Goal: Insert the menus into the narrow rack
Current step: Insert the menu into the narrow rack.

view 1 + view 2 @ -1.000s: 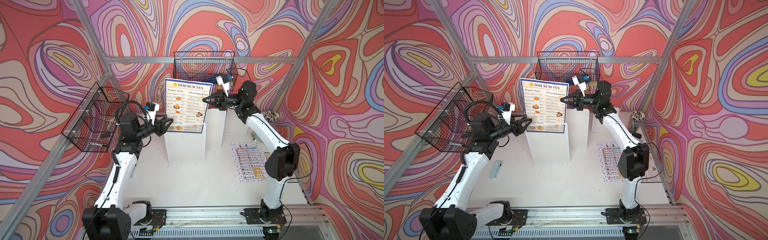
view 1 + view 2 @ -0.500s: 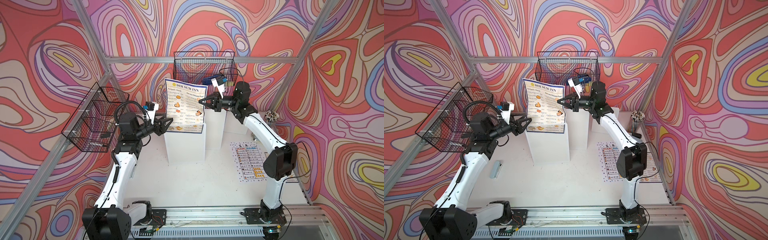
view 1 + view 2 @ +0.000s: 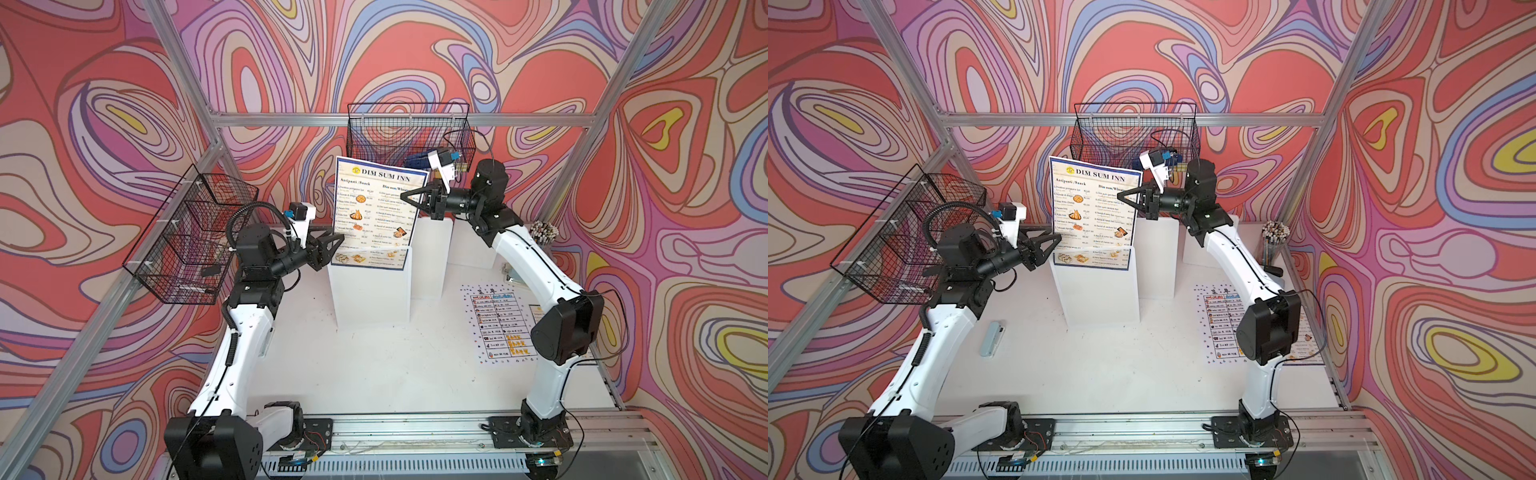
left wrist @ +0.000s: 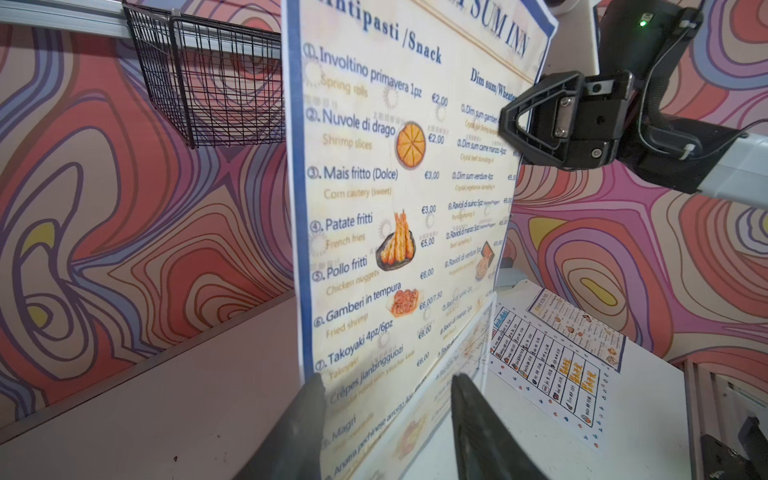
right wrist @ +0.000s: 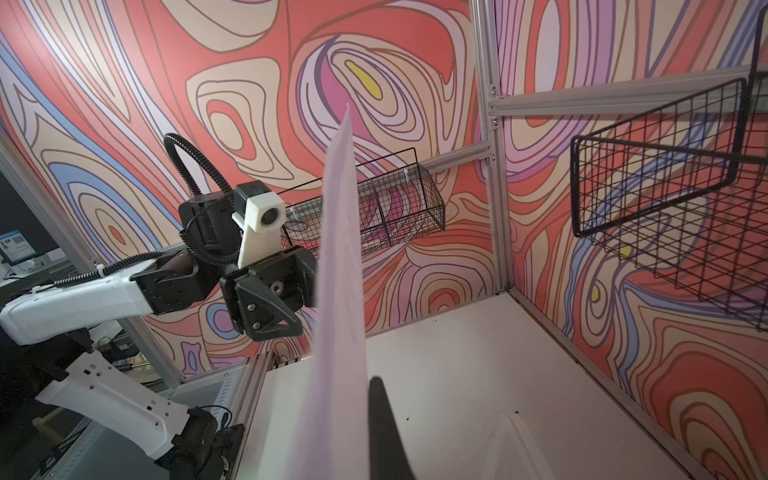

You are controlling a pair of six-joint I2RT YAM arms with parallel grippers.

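Swirled walls [image 3: 415,50], blue-bordered upright menu [image 3: 376,208]

This was a robotics lab cell. An aluminium frame [image 3: 291,120] boxed in a white desk [image 3: 374,374], and the walls [image 3: 415,50] were swirl-printed panels. A left arm [image 3: 245,332] and a right arm [image 3: 528,257] stood bolted on a rail [image 3: 415,428], wire baskets [image 3: 191,241] hung from the frame, and a monitor [image 5: 16,247] glowed outside.
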